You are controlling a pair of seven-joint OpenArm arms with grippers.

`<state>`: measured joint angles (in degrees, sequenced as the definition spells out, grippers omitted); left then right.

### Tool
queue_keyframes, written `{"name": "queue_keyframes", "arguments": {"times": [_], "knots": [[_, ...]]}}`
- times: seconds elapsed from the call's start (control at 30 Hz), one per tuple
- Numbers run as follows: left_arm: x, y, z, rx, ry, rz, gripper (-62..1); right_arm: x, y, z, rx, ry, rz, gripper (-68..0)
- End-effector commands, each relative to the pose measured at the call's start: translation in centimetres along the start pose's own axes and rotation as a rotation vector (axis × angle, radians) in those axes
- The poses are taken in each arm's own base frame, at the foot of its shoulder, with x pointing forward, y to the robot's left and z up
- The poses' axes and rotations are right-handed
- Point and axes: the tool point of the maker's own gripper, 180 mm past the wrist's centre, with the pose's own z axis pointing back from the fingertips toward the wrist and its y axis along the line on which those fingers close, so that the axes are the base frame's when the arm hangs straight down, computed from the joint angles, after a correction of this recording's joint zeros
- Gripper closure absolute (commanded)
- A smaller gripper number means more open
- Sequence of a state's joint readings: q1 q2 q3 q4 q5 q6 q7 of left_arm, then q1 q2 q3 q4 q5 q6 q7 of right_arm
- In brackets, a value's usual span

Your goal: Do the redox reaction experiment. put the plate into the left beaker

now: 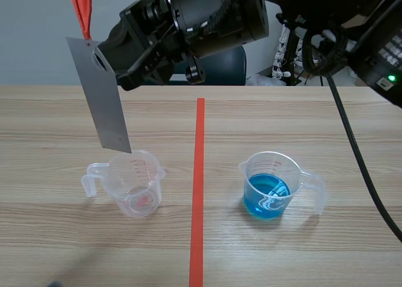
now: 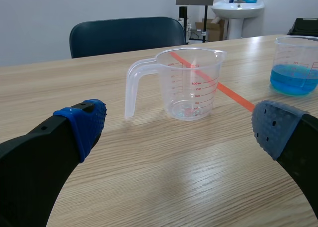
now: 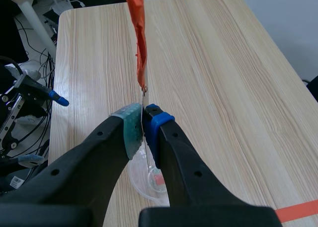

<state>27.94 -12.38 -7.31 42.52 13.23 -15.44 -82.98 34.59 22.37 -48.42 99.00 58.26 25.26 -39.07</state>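
Looked like a small lab or teaching room. Showed a pale wood tabletop [image 2: 149, 187] carrying a clear graduated beaker [image 2: 191, 83] and a beaker of blue liquid [image 2: 297, 65], a white sink [image 2: 237, 7] behind, a blue chair [image 2: 124, 36], and loose cables [image 3: 35, 130] alongside.

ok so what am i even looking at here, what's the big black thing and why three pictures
It is a robot with two black arms working at a wooden table. The scene view looks out from between the arms. The two wrist views come from a camera on each wrist, so the black fingers rising from their lower edge are that arm's own gripper.

The left gripper is open and holds nothing. The right gripper is shut on a flat grey metal plate with an orange-red ribbon at its top end. It holds the plate over a clear plastic measuring beaker that looks empty; the plate is not in it yet.

A second clear beaker with blue liquid stands across the orange-red tape line, which is only a mark.
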Motion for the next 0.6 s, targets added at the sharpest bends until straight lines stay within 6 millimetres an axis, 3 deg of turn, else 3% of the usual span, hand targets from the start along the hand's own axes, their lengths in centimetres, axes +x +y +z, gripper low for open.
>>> {"name": "queue_keyframes", "arguments": {"times": [0.0,0.57], "knots": [[0.71,0.29,-0.03,0.008,-0.029,-0.006,-61.9,1.13,-0.56,0.29,-0.016,-0.029,0.018,-0.6],[0.71,0.28,-0.03,0.008,-0.029,-0.006,-61.9,0.14,-0.63,0.13,-0.035,-0.010,0.022,-0.6]]}}
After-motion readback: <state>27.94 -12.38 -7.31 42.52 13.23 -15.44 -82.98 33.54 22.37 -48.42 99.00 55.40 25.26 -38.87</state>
